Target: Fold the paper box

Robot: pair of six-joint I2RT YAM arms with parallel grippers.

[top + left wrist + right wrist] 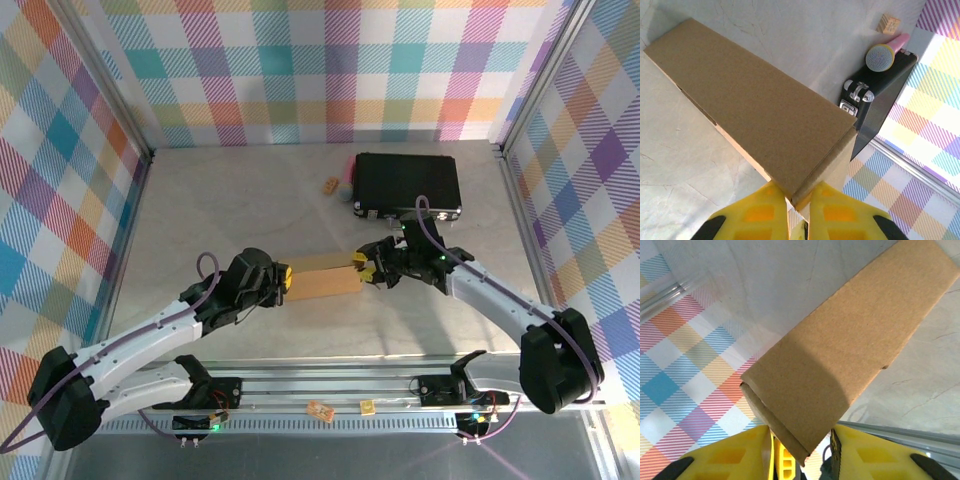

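paper box (325,277): mid-table, between the two arms, just in front of the black case (408,185) and apart from it. Already closed up into a long shallow box with the plain brown top panel facing up. Can't tell whether it rests on the table (250,200) or hangs slightly above it.

Left gripper (285,278): opening at the box's left end. In the left wrist view a box corner sits between the yellow fingers (760,212).

Right gripper (362,265): opening at the right end. In the right wrist view the end wall sits between the fingers (735,457), jaws fairly wide.

Step, as a judgement: late stage. Body formed, both ends being let go, looks like seating or squaring the end flaps. The right wrist view shows a double layer with a slight gap at that end, so that flap may not be fully tucked.

Next move calls for one arm to hold steady while the other presses the loose edge in along the long axis. Light force, since corrugated board creases easily.

Orientation: long axis runs left-right, roughly parallel to the near edge, with the right end a touch farther from the bases. Short ends point at the grippers.

Nearby, not involved: microphone (880,56) and wooden block (889,23) beside the case.
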